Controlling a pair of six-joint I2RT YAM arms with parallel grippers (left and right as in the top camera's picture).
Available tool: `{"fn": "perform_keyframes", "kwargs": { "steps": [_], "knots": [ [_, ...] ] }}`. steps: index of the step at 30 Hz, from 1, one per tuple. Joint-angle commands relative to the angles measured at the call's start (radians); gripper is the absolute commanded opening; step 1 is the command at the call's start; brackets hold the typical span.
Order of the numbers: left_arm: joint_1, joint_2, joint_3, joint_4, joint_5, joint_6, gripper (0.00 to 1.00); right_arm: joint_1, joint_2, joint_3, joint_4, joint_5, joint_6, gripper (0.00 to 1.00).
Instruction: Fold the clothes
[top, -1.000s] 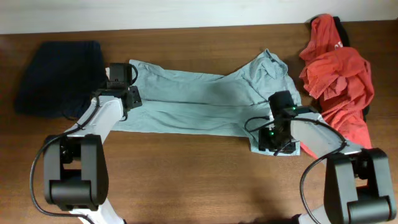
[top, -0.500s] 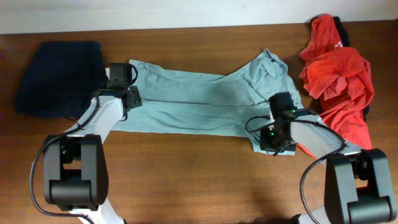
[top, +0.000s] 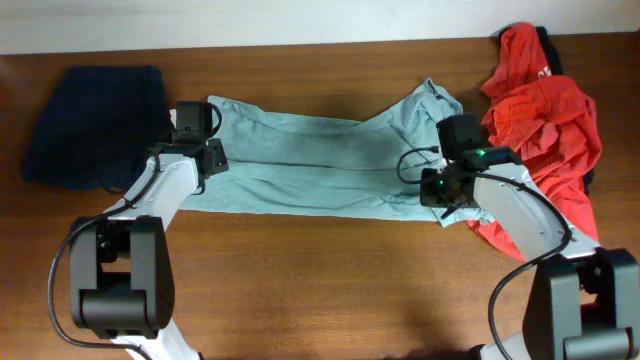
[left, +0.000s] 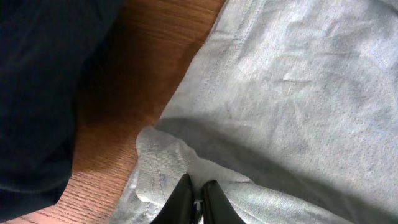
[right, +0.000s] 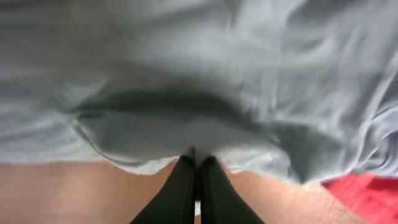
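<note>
The left gripper (left: 194, 200) pinches the T-shirt (top: 320, 165) at its left edge; the right gripper (right: 198, 177) clamps its lower right hem.

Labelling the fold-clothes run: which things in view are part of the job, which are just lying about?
Job: pale blue-grey T-shirt, spread mid-table; orange-red shirt, crumpled at right; dark navy garment at left.
Just there: wooden table, only the work surface.
</note>
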Motion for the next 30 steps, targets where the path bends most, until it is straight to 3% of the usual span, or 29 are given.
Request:
{"fn": "perform_keyframes", "kwargs": {
  "steps": [1, 9, 21, 23, 24, 25, 27, 30],
  "knots": [
    [0.001, 0.009, -0.001, -0.004, -0.008, -0.002, 0.08, -0.002, -0.025, 0.019, 0.034, 0.046, -0.01, 0.04],
    [0.001, 0.009, -0.001, -0.004, -0.008, -0.002, 0.08, -0.013, -0.018, 0.018, 0.133, 0.045, -0.033, 0.04],
    [0.001, 0.009, -0.001, -0.004, -0.009, -0.002, 0.08, -0.013, 0.049, 0.015, 0.102, 0.078, -0.033, 0.04],
    [0.001, 0.009, -0.001, -0.005, -0.012, -0.002, 0.19, -0.013, 0.049, 0.015, 0.1, 0.092, -0.033, 0.17],
    [0.001, 0.009, -0.001, -0.005, -0.015, -0.002, 0.29, -0.014, 0.049, 0.015, 0.1, 0.092, -0.033, 0.42],
    [0.001, 0.009, -0.001, -0.005, -0.015, 0.001, 0.52, -0.015, 0.048, 0.018, 0.098, 0.091, -0.032, 0.69],
    [0.001, 0.009, 0.0, -0.004, -0.015, 0.023, 0.68, -0.023, 0.048, 0.038, 0.077, 0.087, -0.032, 0.81],
    [0.001, 0.008, 0.026, -0.019, -0.093, 0.089, 0.84, -0.04, 0.045, 0.141, -0.02, 0.071, -0.032, 0.82]
  ]
}}
